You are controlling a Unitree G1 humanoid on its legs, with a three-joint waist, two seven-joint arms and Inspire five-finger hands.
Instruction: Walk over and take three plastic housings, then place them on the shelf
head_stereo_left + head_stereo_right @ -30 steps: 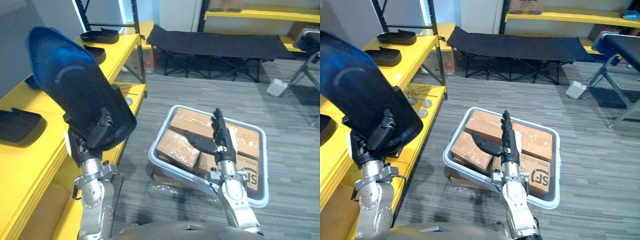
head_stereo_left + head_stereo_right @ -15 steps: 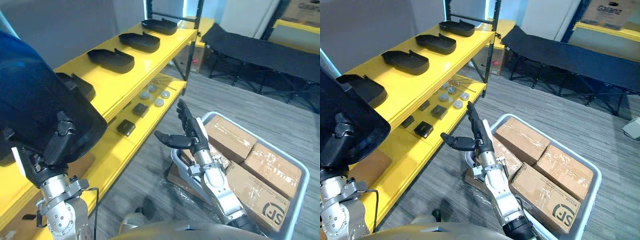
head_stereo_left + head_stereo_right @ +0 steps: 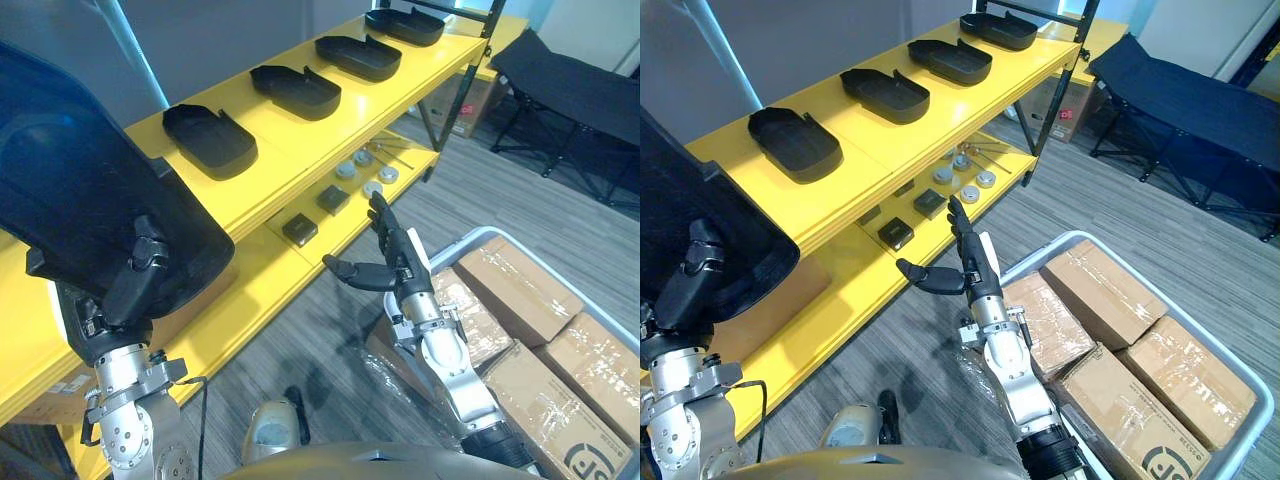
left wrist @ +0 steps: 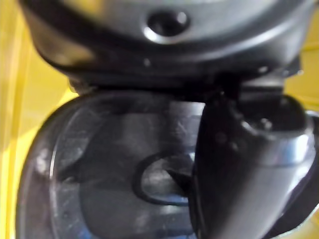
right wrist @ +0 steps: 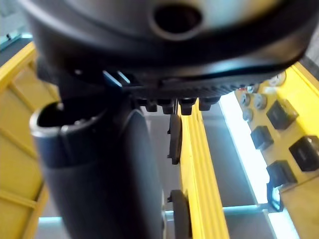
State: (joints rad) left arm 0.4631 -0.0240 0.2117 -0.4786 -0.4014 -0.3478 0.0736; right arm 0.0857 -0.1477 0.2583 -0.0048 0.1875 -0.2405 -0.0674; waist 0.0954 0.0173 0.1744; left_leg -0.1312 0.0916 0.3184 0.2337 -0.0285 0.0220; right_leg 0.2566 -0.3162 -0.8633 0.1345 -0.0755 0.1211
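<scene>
Plastic housing (image 3: 90, 180) is in your left robot hand (image 3: 125, 290). The fingers curl over its lower rim and clamp it, and the dark shell is held up and tilted in front of the near end of the yellow shelf (image 3: 290, 135). In the left wrist view the thumb (image 4: 239, 169) lies across the shell's surface.

Your right robot hand (image 3: 393, 262) carries nothing. Its fingers are straight with the thumb standing out, and it hangs over the floor between the shelf and a grey tote (image 3: 468, 243) of cardboard boxes (image 3: 510, 290).

Four more housings (image 3: 210, 140) lie in a row along the shelf's top tier, apart from one another. Small dark blocks (image 3: 300, 230) and round metal parts (image 3: 360, 175) sit on the lower tier.

By the look of it, you are in the placing step, facing the shelf with one housing to set down. The next move calls for carrying the left arm over the bare top tier on the near side of the nearest housing. Level the shell, lower it until it rests flat, then open the fingers.
</scene>
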